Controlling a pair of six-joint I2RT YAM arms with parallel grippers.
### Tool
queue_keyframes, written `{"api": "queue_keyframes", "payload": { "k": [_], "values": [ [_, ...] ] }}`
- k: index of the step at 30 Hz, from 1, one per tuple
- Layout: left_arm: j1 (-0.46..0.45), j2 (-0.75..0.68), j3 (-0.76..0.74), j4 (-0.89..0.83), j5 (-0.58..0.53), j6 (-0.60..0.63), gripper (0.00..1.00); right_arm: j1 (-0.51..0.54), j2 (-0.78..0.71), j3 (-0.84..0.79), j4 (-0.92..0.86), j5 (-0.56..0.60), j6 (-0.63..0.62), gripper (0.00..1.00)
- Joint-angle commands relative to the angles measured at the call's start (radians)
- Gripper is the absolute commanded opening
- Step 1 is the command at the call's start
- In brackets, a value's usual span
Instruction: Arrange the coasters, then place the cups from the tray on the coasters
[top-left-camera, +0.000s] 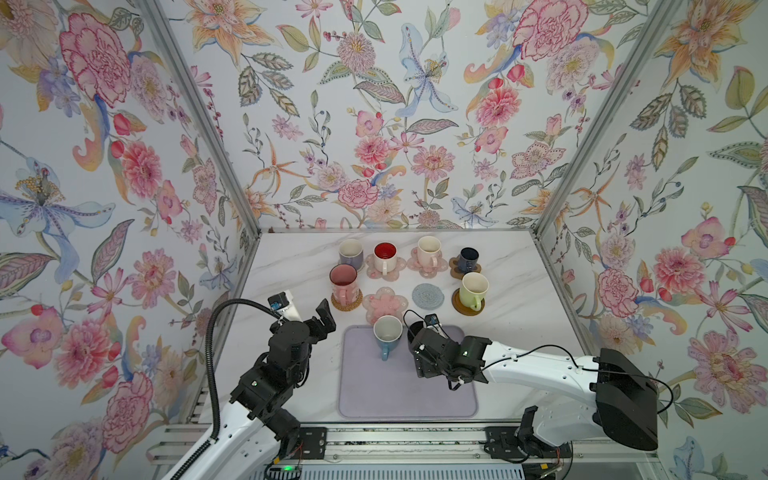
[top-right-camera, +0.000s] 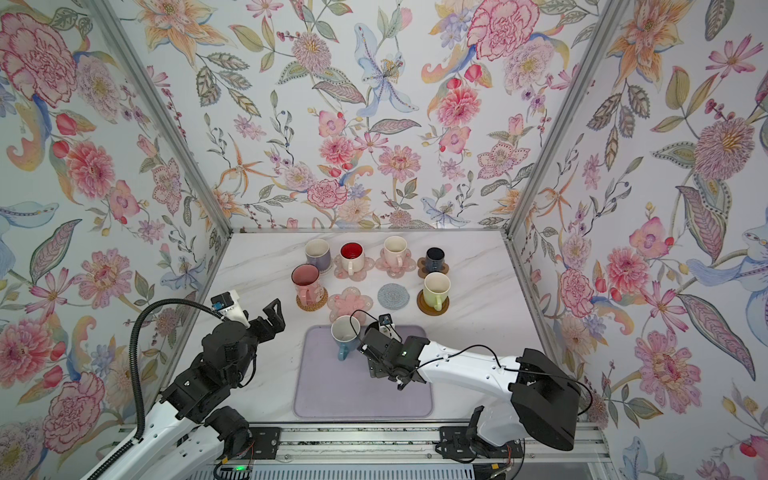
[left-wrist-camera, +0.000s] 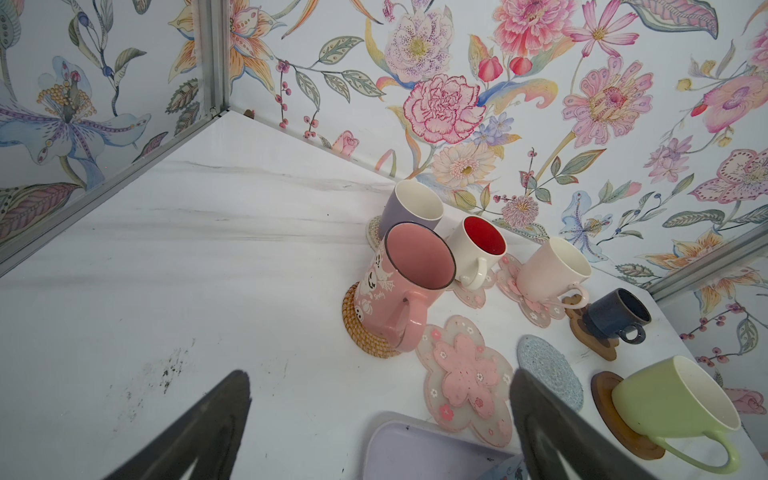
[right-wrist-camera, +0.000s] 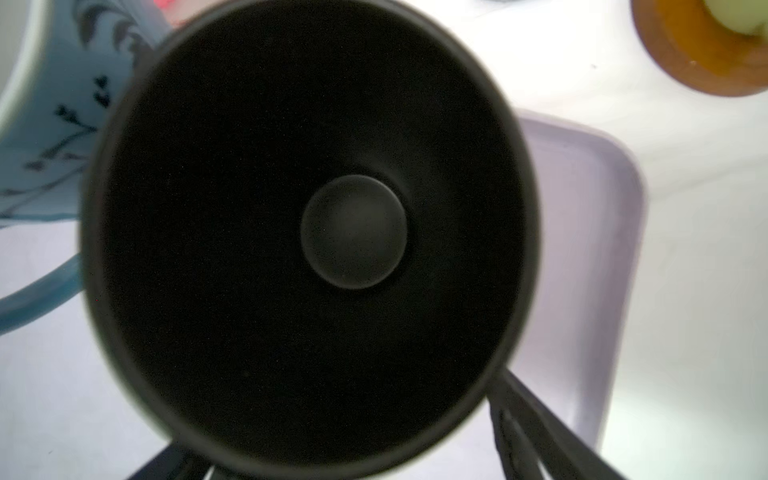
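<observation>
A lavender tray (top-left-camera: 407, 395) near the front holds a blue cup (top-left-camera: 387, 332) and a black cup (right-wrist-camera: 311, 232) side by side. My right gripper (right-wrist-camera: 340, 424) straddles the black cup with a finger on each side; I cannot see whether the fingers press on it. The cup stands on the tray. My left gripper (top-left-camera: 326, 311) hangs open and empty left of the tray, above bare table. Two coasters lie bare just beyond the tray: a pink flower coaster (top-left-camera: 384, 304) and a grey knitted coaster (top-left-camera: 428, 296).
Behind stand several cups on coasters: lavender (top-left-camera: 351, 253), white with red inside (top-left-camera: 385, 255), cream (top-left-camera: 429, 251), navy (top-left-camera: 468, 258), pink (top-left-camera: 343, 282) on rattan, light green (top-left-camera: 473, 289) on a wooden disc. Flowered walls close off three sides.
</observation>
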Motion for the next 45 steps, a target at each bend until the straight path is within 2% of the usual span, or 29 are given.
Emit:
{"api": "queue_keyframes", "payload": {
  "k": [1, 12, 25, 31, 37, 45],
  "values": [
    [0.009, -0.009, -0.012, -0.025, -0.013, -0.021, 0.99, -0.006, 0.006, -0.008, 0.053, -0.041, -0.016, 0.71],
    [0.009, -0.014, -0.017, -0.021, -0.008, -0.02, 0.99, -0.026, 0.028, -0.026, 0.067, -0.048, -0.039, 0.37],
    [0.007, -0.02, -0.045, -0.018, -0.003, -0.046, 0.99, -0.037, -0.029, -0.011, 0.025, -0.031, -0.091, 0.01],
    [0.009, -0.041, -0.069, -0.026, -0.008, -0.06, 0.99, -0.069, -0.087, 0.036, -0.026, -0.002, -0.128, 0.0],
    [0.009, -0.054, -0.086, -0.03, -0.013, -0.057, 0.99, -0.166, -0.127, 0.043, -0.029, -0.011, -0.166, 0.0],
    [0.012, -0.069, -0.1, -0.033, -0.014, -0.047, 0.99, -0.298, -0.089, 0.117, 0.044, -0.028, -0.26, 0.0]
  ]
}}
